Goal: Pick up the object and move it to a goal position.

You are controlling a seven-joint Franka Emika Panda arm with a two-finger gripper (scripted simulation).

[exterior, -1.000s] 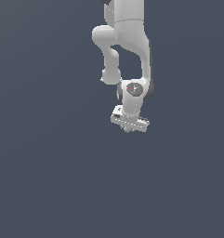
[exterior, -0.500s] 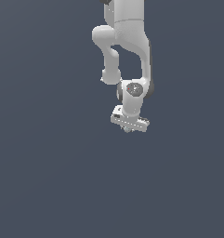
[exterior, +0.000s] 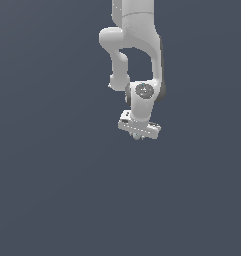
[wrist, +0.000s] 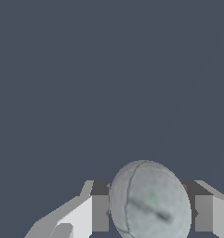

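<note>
In the exterior view my white arm hangs down from the top and its gripper [exterior: 137, 136] sits at the picture's middle. A tiny pale grey ball [exterior: 137, 136] peeks out just under the hand, between the fingers. In the wrist view the same ball [wrist: 149, 202] looks large, pale grey with a faint bluish-green tint and a dark seam line. It sits between the two grey finger pads [wrist: 100, 211], which press against it on both sides. The gripper [wrist: 150, 213] is shut on the ball.
Only a flat dark blue-grey background shows around the arm in both views. No other objects, edges or markers are visible.
</note>
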